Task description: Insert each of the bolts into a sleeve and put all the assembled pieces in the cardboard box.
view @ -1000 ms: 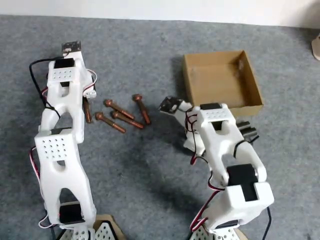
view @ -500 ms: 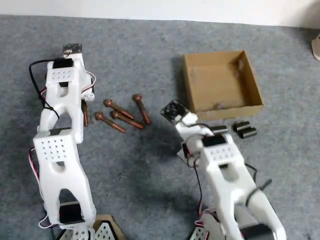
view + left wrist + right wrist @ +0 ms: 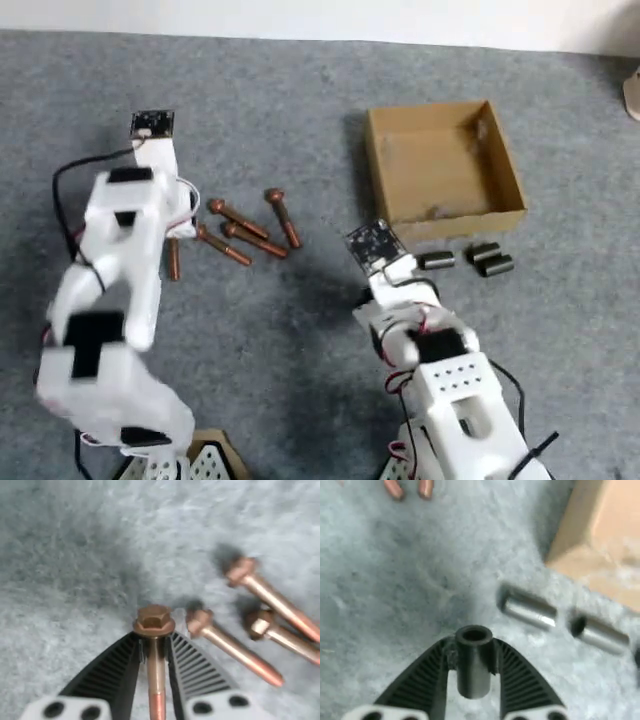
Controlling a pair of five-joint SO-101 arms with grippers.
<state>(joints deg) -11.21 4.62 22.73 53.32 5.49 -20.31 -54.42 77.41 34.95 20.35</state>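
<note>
Your left gripper (image 3: 154,641) is pinching a bolt (image 3: 155,680) by its stem. The bolt's six-sided head sticks out past the fingertips, low in the middle of the left wrist view. In the high view that bolt (image 3: 173,258) is at the left of the frame, next to the white left arm. The loose bolts (image 3: 285,222) lie close together on the grey carpet (image 3: 300,110), just right of it and left of the middle of the frame. Your right gripper (image 3: 473,647) is pinching a black sleeve (image 3: 473,675), with the open end of the sleeve poking out between the tips, low in the middle of the right wrist view. Three loose sleeves (image 3: 436,261) lie on the carpet at the right of the high view. They are just below the box (image 3: 440,170), which sits open in the upper right.
</note>
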